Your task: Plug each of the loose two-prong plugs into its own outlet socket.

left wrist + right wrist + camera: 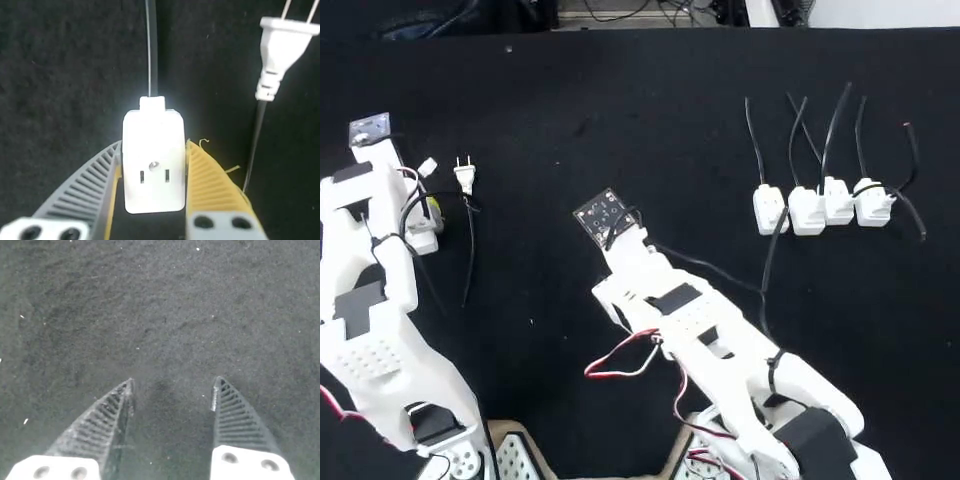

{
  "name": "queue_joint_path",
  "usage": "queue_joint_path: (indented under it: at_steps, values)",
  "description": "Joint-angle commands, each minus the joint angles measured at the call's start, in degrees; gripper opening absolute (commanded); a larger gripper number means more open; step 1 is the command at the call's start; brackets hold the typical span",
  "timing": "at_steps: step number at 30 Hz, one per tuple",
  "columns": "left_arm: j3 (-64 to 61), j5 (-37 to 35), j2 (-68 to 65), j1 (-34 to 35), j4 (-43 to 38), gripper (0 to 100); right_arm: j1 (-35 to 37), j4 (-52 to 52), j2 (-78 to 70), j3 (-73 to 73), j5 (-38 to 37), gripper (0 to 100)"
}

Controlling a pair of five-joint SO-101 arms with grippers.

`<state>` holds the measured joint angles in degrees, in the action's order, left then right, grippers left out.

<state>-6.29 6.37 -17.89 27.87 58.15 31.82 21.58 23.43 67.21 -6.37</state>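
Slipping is the main risk: left gripper, clamped on a white outlet socket near the tabletop's left edge, may let it twist under insertion force. Loose two-prong plug: white, flat-bladed, dark-corded, just beside. Right gripper: fingers apart, mid-table. Further sockets: right side, corded.

I see the black counter soaking up a soft, even light from above with barely a shadow, while the white socket close under the left wrist camera glares nearly blown out and the right wrist view looks dim and flat.
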Motion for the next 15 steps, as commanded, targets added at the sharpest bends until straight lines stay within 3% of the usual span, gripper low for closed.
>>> queue_joint_path:
  at_steps: [1, 6, 8, 10, 12, 15]
  values:
    - [4.6, 0.4, 5.9, -2.2, 6.7, 3, -4.8, -1.4, 2.7, -1.5, 0.4, 23.3]
    - [4.1, 0.7, 17.3, -6.9, 16.4, 3, -11.3, -1.2, 2.7, -2.7, 0.6, 21.8]
    - [2.7, 0.8, 22.2, -10.2, 19.3, 3, -12.1, -1.3, 2.7, -2.7, 0.6, 12.5]
    - [-1.2, 0.9, 26.5, -14.4, 19.4, 3, -12.3, -1.6, 2.7, -2.7, 0.6, 0.2]
    - [-6.5, 1.0, 29.9, -18.9, 18.4, 3, -12.3, -1.6, 2.7, -2.5, 0.6, 5.1]
    - [-16.7, 1.0, 32.8, -26.2, 14.9, 3, -14.1, -1.6, 2.7, -2.8, 0.8, 1.6]
